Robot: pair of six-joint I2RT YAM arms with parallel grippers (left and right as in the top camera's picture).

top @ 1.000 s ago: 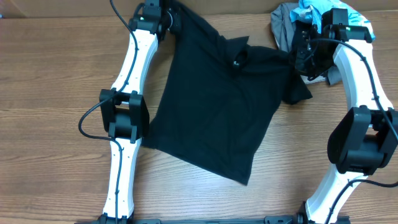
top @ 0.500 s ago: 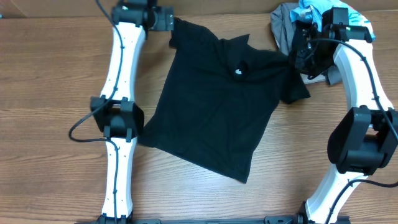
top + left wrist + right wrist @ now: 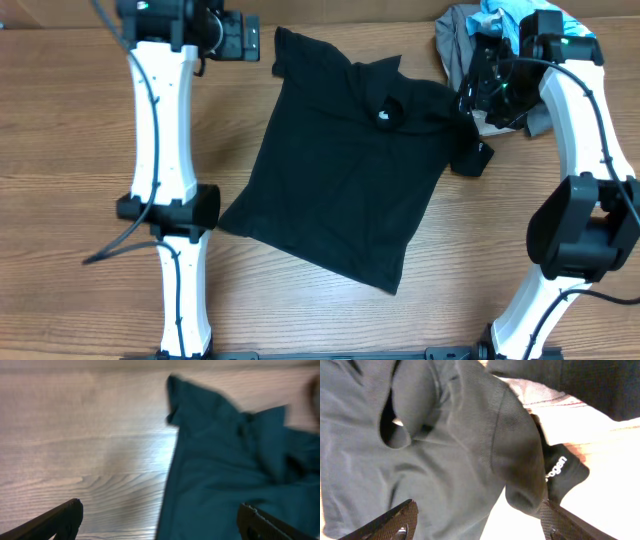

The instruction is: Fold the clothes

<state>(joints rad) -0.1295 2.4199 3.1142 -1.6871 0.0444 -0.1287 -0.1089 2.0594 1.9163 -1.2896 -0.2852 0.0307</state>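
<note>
The clothes, a black T-shirt (image 3: 345, 175), lie spread flat in the middle of the table, with a small white mark (image 3: 386, 117) near the collar. My left gripper (image 3: 255, 42) stands open just left of the shirt's left sleeve (image 3: 288, 48), apart from it. In the left wrist view its jaws (image 3: 160, 522) are wide, with bare wood and the shirt's edge (image 3: 225, 480) beyond them. My right gripper (image 3: 478, 95) hangs open over the right sleeve (image 3: 474, 156), which lies crumpled. In the right wrist view (image 3: 477, 522) a fold of fabric (image 3: 520, 480) rests against the right finger (image 3: 560, 520).
A heap of grey garments (image 3: 456, 40) with a light blue one (image 3: 500, 14) on top sits at the back right, close behind my right gripper. Bare wooden table (image 3: 80, 150) lies to the left and in front of the shirt.
Both grippers have opened and let go of the sleeves. My left arm has swung left, away from the shirt. The right sleeve has dropped and bunched below the right gripper.
</note>
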